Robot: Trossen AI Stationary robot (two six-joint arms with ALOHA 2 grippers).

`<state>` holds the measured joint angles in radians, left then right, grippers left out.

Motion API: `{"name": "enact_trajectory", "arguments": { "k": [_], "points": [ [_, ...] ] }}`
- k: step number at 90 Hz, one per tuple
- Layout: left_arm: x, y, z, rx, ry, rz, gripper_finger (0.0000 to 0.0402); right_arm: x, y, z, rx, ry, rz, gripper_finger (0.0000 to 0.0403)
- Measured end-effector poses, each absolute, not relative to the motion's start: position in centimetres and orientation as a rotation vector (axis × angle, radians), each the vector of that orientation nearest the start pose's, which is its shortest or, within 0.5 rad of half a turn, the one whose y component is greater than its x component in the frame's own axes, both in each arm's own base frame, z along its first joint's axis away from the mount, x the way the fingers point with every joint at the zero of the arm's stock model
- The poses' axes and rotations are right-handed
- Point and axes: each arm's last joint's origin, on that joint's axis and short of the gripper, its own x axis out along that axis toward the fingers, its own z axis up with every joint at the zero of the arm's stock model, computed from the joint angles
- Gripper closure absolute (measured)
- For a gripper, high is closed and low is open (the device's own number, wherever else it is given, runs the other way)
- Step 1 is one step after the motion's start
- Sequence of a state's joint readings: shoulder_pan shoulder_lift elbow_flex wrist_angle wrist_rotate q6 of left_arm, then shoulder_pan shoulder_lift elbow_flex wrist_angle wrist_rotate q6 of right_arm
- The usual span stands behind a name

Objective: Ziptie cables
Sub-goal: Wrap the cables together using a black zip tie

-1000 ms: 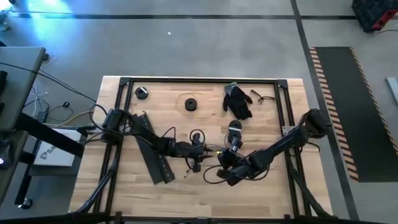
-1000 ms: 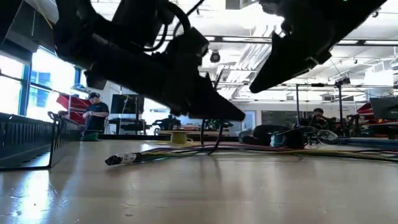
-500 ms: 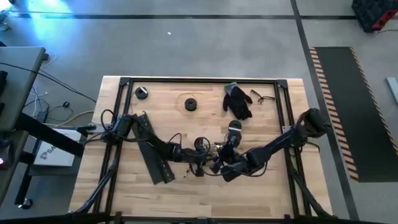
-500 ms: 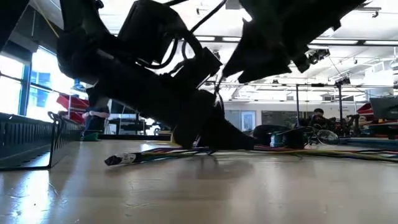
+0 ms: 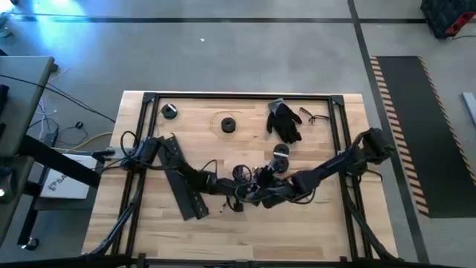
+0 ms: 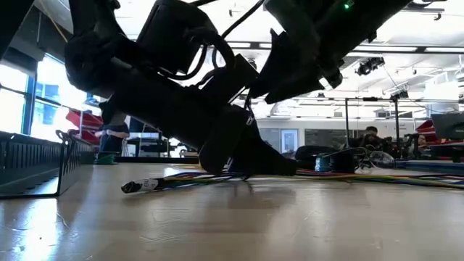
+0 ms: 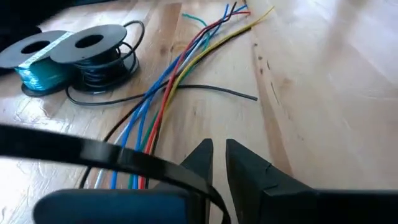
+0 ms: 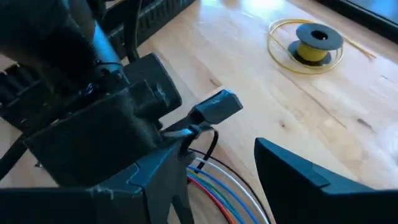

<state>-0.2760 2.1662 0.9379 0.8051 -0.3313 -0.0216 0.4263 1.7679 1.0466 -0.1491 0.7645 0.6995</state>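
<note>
— Looking along the counter (image 6: 290, 225) from its near edge: what lies closest?

— The cables (image 6: 188, 179), flat on the wood near the middle, coloured strands fanning out at the far end in the left wrist view (image 7: 186, 62).

— And the arms?

— Both meet over the cables. The left gripper (image 7: 217, 163) hovers just above them, its fingers (image 7: 200, 158) nearly together with only a thin gap, a black zip tie held between them. The right gripper (image 8: 214, 180) stands wide open beside the left arm's wrist, empty.

— Farther back?

— Two spools (image 7: 68, 53) beside the cables, a yellow spool (image 8: 316, 41), a black glove (image 5: 284, 121) near the far edge.
</note>
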Motion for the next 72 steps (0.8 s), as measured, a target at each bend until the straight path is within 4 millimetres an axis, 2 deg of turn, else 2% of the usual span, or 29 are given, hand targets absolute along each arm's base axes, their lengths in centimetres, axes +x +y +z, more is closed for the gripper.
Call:
{"name": "enact_trajectory", "arguments": {
  "k": [24, 37, 52, 66, 72],
  "points": [
    [38.1, -9.9, 7.2, 0.105, 0.402, 0.057, 0.0374, 33.3, 12.8, 18.2, 0.133, 0.528, -0.523, 0.0207],
    [38.1, -9.8, 7.2, 0.104, 0.403, 0.060, 0.0374, 33.5, 12.4, 18.1, 0.123, 0.539, -0.520, 0.0230],
    [38.1, -9.8, 7.2, 0.103, 0.402, 0.060, 0.0374, 33.8, 11.8, 18.0, 0.134, 0.579, -0.472, 0.0289],
    [38.1, -9.8, 7.2, 0.098, 0.402, 0.062, 0.0374, 33.8, 11.8, 18.0, 0.100, 0.597, -0.449, 0.0380],
    [38.1, -9.8, 7.2, 0.073, 0.401, 0.065, 0.0370, 33.8, 11.8, 18.0, 0.073, 0.601, -0.442, 0.0394]
  ]
}}
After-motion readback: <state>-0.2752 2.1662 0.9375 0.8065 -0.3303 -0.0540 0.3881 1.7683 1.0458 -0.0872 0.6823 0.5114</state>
